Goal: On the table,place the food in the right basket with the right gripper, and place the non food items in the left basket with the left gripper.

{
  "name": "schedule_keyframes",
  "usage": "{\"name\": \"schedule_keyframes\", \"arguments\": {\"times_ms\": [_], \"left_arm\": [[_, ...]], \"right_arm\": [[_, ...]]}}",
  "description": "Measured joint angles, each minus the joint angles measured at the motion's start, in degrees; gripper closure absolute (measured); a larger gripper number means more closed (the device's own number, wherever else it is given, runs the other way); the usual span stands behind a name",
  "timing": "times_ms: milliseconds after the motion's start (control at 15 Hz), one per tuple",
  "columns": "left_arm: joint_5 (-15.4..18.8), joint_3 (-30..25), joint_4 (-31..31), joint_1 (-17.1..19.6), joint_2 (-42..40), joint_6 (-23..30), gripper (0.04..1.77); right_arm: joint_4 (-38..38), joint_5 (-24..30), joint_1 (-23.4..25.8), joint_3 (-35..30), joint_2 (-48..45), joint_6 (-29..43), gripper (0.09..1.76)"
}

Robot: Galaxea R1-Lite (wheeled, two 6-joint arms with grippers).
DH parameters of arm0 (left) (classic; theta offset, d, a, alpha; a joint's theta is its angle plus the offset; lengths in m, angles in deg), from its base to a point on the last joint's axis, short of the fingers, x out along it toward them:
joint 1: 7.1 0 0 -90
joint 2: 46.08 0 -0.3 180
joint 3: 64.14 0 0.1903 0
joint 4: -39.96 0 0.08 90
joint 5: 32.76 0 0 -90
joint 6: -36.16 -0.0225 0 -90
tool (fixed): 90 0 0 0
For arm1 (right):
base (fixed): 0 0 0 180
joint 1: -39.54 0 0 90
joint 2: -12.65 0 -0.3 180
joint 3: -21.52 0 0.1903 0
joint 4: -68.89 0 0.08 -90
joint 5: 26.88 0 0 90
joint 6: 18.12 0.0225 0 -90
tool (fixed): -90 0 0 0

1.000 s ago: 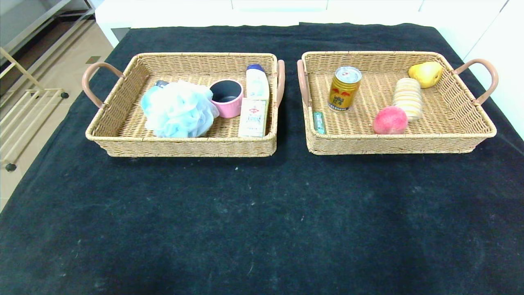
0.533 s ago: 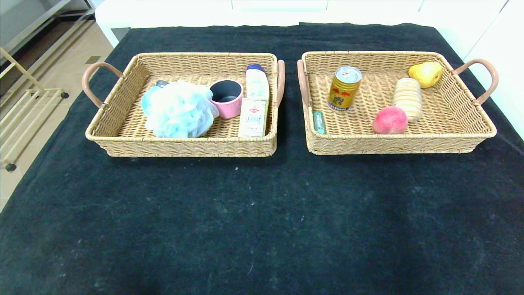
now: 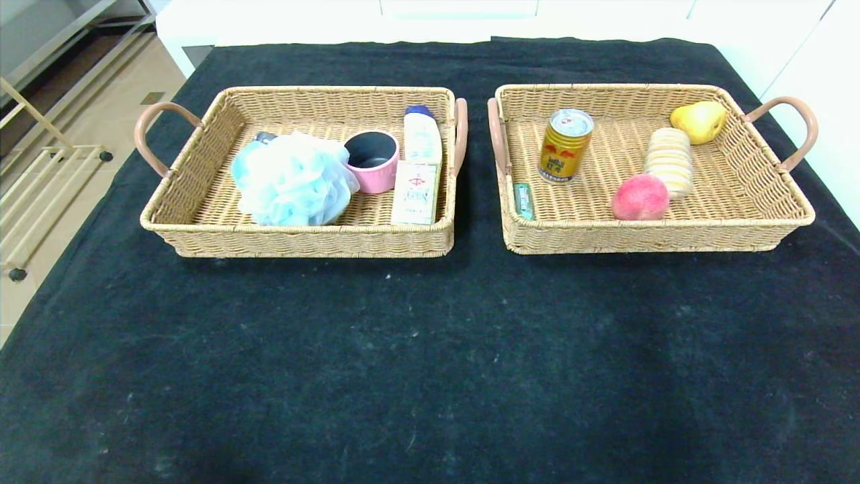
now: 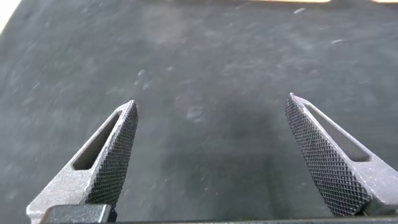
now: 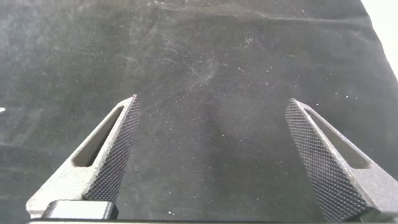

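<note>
Hovering nearest me over the dark table (image 3: pixel 430 349), my left gripper (image 4: pixel 211 109) and right gripper (image 5: pixel 211 109) both hold their fingers wide, gripping nothing. Farther back, the left basket (image 3: pixel 201 202) holds a blue loofah (image 3: pixel 292 178), pink cup (image 3: pixel 371 161), box (image 3: pixel 415 193) and bottle (image 3: pixel 422 134). Beside it, the right basket (image 3: pixel 739 202) holds a can (image 3: pixel 564 146), peach (image 3: pixel 639 197), pastry (image 3: pixel 668 161) and pear (image 3: pixel 699 121).
</note>
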Motion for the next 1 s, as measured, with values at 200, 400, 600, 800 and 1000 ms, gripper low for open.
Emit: {"name": "schedule_keyframes", "arguments": {"times_ms": [200, 400, 600, 800, 1000], "left_arm": [[-1.50, 0.00, -0.63, 0.00, 0.00, -0.91, 0.09], [-1.39, 0.00, -0.68, 0.00, 0.00, -5.08, 0.09], [-1.22, 0.00, -0.72, 0.00, 0.00, -5.34, 0.09], [-1.17, 0.00, -0.74, 0.00, 0.02, -5.42, 0.09], [-1.17, 0.00, -0.72, 0.00, 0.02, -4.34, 0.09]], "right_arm": [[0.15, -0.22, -0.05, 0.00, 0.00, 0.13, 0.14], [0.20, -0.22, -0.06, 0.00, 0.00, 0.15, 0.14], [0.22, -0.22, -0.09, 0.00, 0.00, 0.13, 0.14], [0.15, -0.30, -0.09, 0.00, 0.00, 0.04, 0.14], [0.11, -0.30, -0.09, 0.00, 0.00, 0.09, 0.14]]}}
